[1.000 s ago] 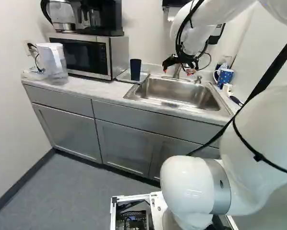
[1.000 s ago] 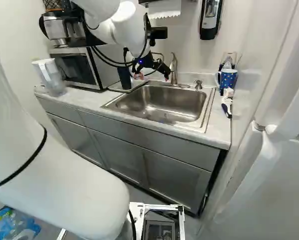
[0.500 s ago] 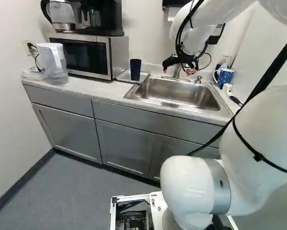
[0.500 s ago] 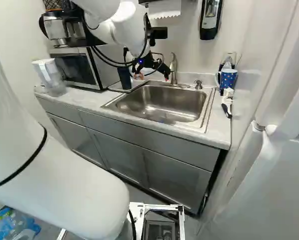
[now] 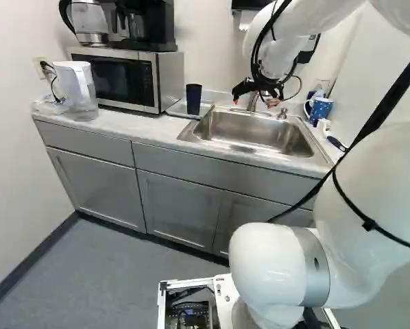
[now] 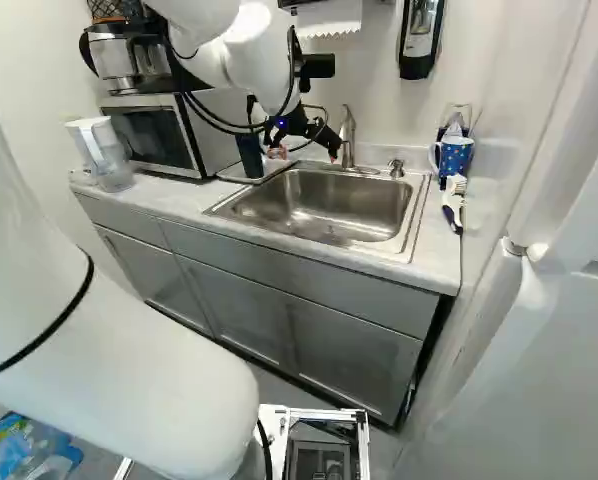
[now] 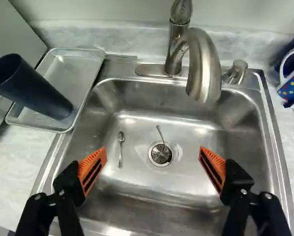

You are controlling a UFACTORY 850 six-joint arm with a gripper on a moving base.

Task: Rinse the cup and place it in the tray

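1. Left base view: the gripper point(image 5: 254, 102) hangs over the sink point(image 5: 260, 154), and the cup point(image 5: 193, 99) is off to its left in this view. It's upright, long axis vertical, standing in the tray point(image 5: 203, 114) by the microwave.
2. Right base view: same deal, cup's left of the gripper here too. Spotted mug point(image 6: 456, 157) is on the counter past the faucet point(image 6: 348, 140); can't see what's in it.
3. Wrist view: fingers spread wide, holding nothing. Cup's outside the gap, past the tray-side finger, so reaching it would take a sideways move imo. Sink has a spoon point(image 7: 121, 149) beside the drain point(image 7: 161, 153). Can't tell if the cup's rinsed.
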